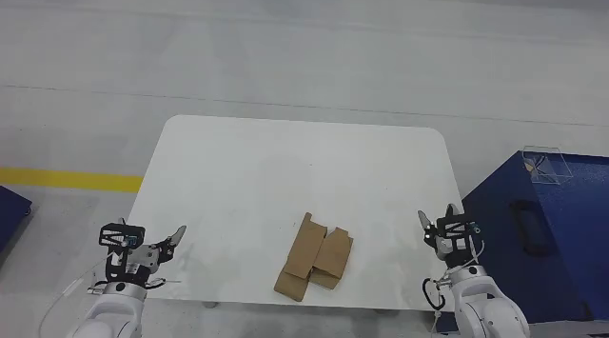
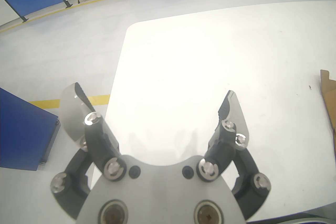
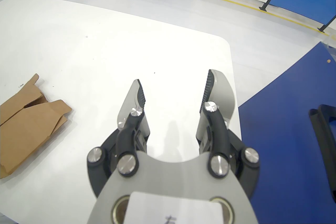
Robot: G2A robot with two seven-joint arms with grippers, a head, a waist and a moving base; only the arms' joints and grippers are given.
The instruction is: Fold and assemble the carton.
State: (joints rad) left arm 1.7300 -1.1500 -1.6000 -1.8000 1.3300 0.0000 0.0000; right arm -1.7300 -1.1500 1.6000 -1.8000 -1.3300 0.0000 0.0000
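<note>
A flat brown carton [image 1: 315, 255] lies unfolded on the white table [image 1: 285, 167], near the front edge and slightly right of centre. Its flaps point toward the back; it also appears in the right wrist view [image 3: 26, 120] and as a sliver in the left wrist view [image 2: 329, 99]. My left gripper [image 1: 152, 240] [image 2: 155, 96] hovers open over the table's front left corner, well apart from the carton. Over the front right edge, my right gripper [image 1: 440, 222] [image 3: 174, 89] stands open with nothing between its fingers.
A blue cabinet [image 1: 542, 243] stands right of the table, close to the right arm, with a clear plastic box [image 1: 547, 163] on top. Another blue box [image 2: 23, 128] sits on the floor left of the table. Most of the tabletop behind the carton is bare.
</note>
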